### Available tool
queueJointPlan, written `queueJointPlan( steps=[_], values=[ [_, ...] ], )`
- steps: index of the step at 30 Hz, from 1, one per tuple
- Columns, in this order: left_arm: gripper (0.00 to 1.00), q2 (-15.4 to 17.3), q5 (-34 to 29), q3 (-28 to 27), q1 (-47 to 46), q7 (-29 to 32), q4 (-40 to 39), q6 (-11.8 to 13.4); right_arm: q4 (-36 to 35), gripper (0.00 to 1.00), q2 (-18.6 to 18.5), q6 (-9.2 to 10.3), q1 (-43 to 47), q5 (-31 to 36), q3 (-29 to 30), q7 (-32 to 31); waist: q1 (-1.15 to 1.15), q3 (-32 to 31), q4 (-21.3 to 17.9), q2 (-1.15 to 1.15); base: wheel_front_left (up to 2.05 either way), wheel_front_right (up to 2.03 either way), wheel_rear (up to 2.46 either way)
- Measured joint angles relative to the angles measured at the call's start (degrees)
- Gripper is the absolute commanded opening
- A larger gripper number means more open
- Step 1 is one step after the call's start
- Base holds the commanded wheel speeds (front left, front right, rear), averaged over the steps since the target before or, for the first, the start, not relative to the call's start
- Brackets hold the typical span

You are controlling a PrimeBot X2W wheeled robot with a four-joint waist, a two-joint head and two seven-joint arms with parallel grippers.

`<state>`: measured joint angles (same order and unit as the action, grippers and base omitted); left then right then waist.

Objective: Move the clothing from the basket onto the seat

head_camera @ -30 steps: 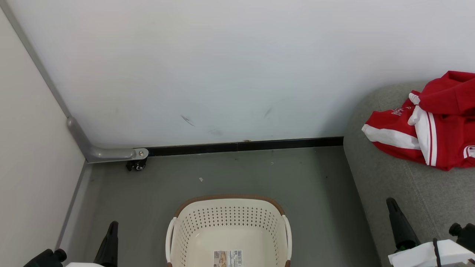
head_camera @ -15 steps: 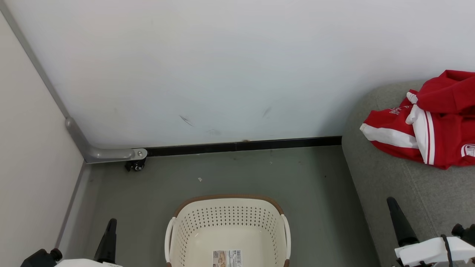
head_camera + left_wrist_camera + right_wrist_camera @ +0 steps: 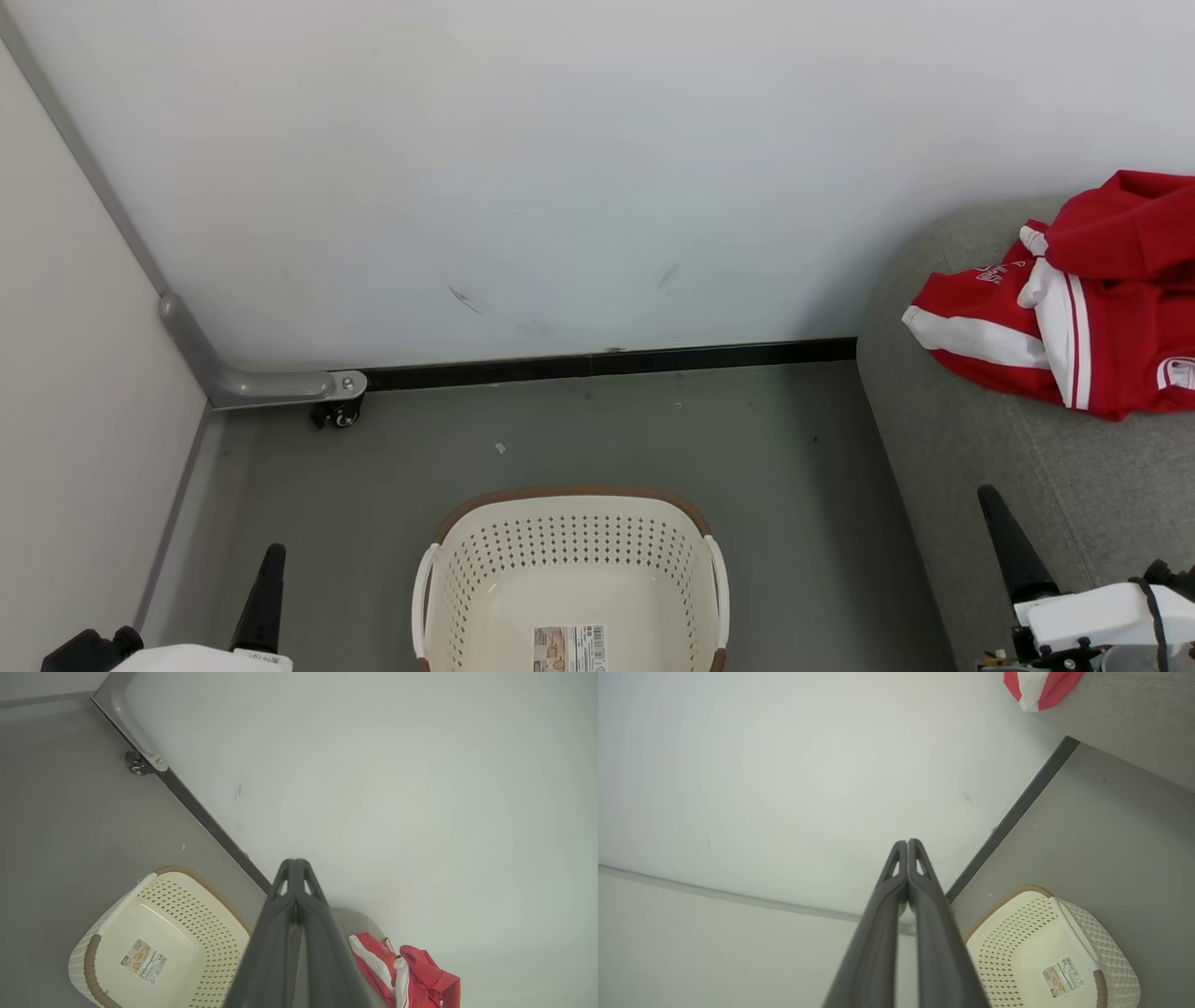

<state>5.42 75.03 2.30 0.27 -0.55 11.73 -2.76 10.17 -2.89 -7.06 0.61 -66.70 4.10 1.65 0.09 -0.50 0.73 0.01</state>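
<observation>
While the red clothing [image 3: 1092, 317] lies bunched on the grey seat [image 3: 980, 467] at the right, the cream basket [image 3: 569, 492] stands on the floor [image 3: 747, 467] below the wall, its bare bottom showing a barcode sticker [image 3: 570, 649]. The left gripper [image 3: 272, 555] and the right gripper [image 3: 988, 499] are both clenched on nothing, one on either side of the basket.

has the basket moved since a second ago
No. The basket keeps the same gap to the baseboard; the whole view just shifted slightly.
</observation>
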Motion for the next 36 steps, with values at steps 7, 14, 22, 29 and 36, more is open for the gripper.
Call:
queueJointPlan(
  steps=[7,14,22,29,36],
  values=[
    [0.0,-0.4,3.5,-1.0,-0.5,0.8,0.6,-0.8,1.2,0.0,-0.2,0.0,-0.5,-5.3,0.2,-1.0,-0.03,0.2,-0.1,0.0,0.0,0.0,0.0],
    [0.0,-1.0,7.0,-1.9,-1.1,2.0,1.3,-1.5,1.8,0.0,-0.5,0.0,-1.2,-10.6,0.3,-2.2,-0.04,0.3,-0.3,0.0,0.0,0.0,0.0],
    [0.0,-1.5,11.2,-3.1,-2.0,3.2,2.1,-2.5,2.9,0.0,-0.6,0.0,-2.4,-16.8,0.4,-3.3,-0.05,0.5,-0.5,0.0,0.0,0.0,0.0],
    [0.0,-1.8,14.8,-4.0,-2.3,4.1,2.6,-3.1,3.7,0.0,-0.7,0.0,-2.4,-21.9,0.5,-4.3,-0.05,0.6,-0.6,0.0,0.0,0.0,0.0],
    [0.0,-2.1,18.2,-5.0,-3.2,5.1,3.4,-4.0,4.7,0.0,-0.8,0.0,-3.7,-27.0,0.6,-5.3,-0.06,0.7,-0.7,0.0,0.0,0.0,0.0]
  ],
)
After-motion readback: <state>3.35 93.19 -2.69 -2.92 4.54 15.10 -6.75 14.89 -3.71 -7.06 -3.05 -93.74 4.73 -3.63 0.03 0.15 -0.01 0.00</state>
